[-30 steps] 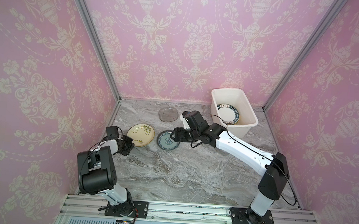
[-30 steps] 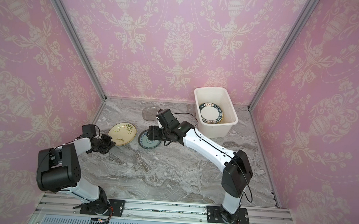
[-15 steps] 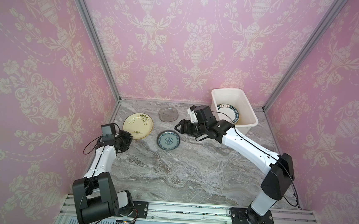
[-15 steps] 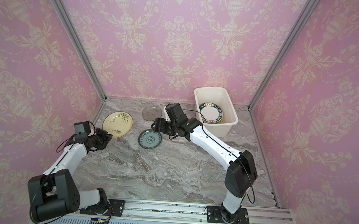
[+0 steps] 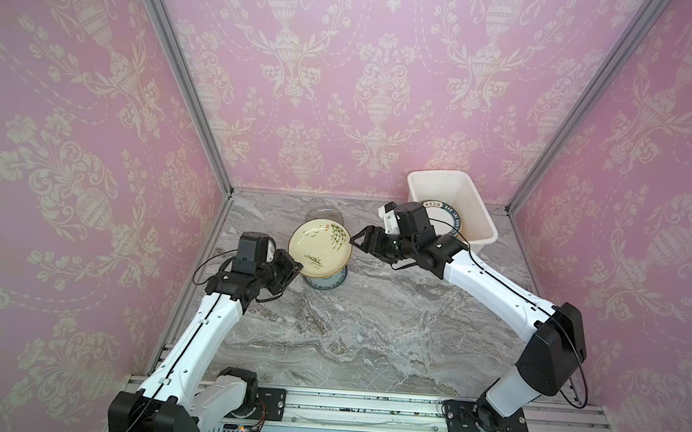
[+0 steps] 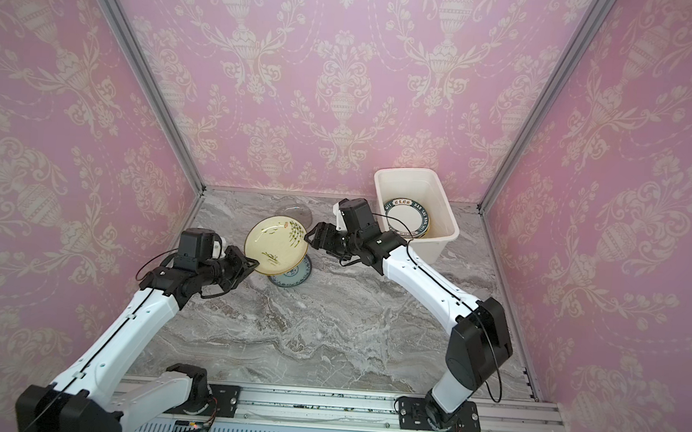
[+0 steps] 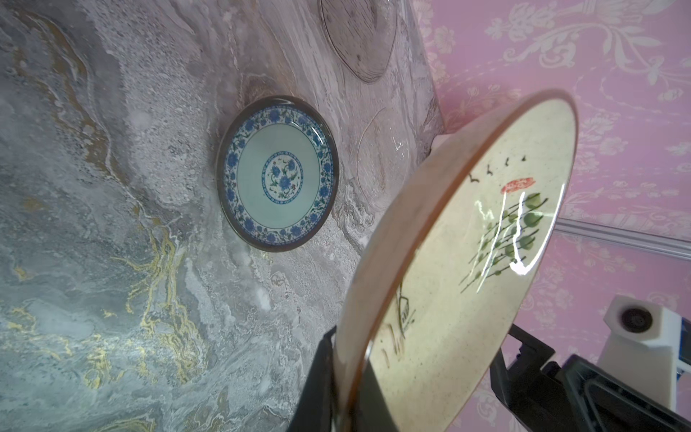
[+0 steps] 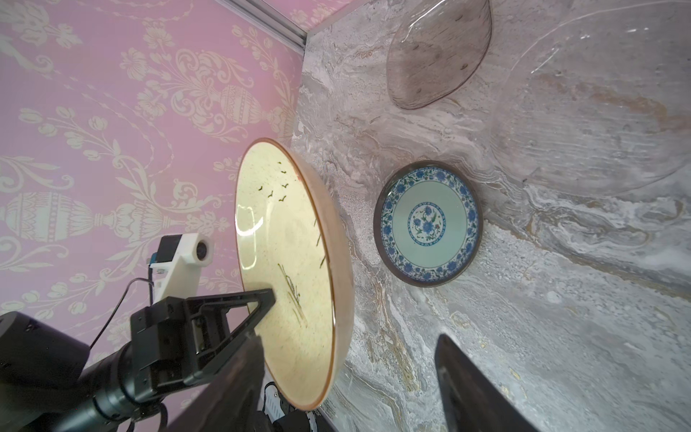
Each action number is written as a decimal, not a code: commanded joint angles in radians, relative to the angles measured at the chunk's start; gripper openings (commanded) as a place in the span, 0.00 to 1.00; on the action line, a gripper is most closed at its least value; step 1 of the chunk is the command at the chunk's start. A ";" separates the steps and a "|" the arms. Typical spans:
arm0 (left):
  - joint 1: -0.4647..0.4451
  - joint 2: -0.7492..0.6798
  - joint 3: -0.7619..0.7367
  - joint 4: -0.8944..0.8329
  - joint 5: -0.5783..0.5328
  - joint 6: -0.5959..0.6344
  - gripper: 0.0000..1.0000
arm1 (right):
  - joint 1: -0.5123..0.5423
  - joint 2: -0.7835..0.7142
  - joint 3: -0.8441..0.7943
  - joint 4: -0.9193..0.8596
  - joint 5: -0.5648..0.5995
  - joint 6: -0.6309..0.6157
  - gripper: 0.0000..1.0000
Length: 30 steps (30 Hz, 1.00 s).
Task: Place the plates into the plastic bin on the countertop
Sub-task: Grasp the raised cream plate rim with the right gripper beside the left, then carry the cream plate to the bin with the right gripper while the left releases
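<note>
The left claw (image 5: 297, 268) clamps the rim of the glossy cream plate (image 5: 320, 248), held tilted above the round teal plate (image 5: 331, 283) on the marble desk (image 5: 369, 331). The right claw (image 5: 355, 242) gapes at its opposite edge, near the white plastic bin (image 5: 480, 241).

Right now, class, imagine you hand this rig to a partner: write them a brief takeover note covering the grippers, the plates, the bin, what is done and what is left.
Left gripper: shut on the rim of the cream sprig plate, held tilted in the air above the teal plate.
Right gripper: open, at that plate's opposite rim.
Done: white dark-rimmed plates lie in the plastic bin.
Left: the cream sprig plate, plus the teal plate, smoky glass plate and clear glass plate, all three lying on the countertop.
</note>
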 commanded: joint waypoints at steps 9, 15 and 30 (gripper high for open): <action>-0.140 -0.024 0.103 0.028 -0.060 -0.070 0.00 | 0.000 -0.049 -0.086 0.098 -0.051 0.070 0.49; -0.179 0.026 0.129 0.061 -0.059 -0.075 0.00 | 0.000 -0.047 -0.092 0.150 -0.045 0.095 0.24; -0.209 0.071 0.209 0.110 -0.068 -0.058 0.27 | -0.028 -0.097 -0.027 0.091 0.033 0.086 0.00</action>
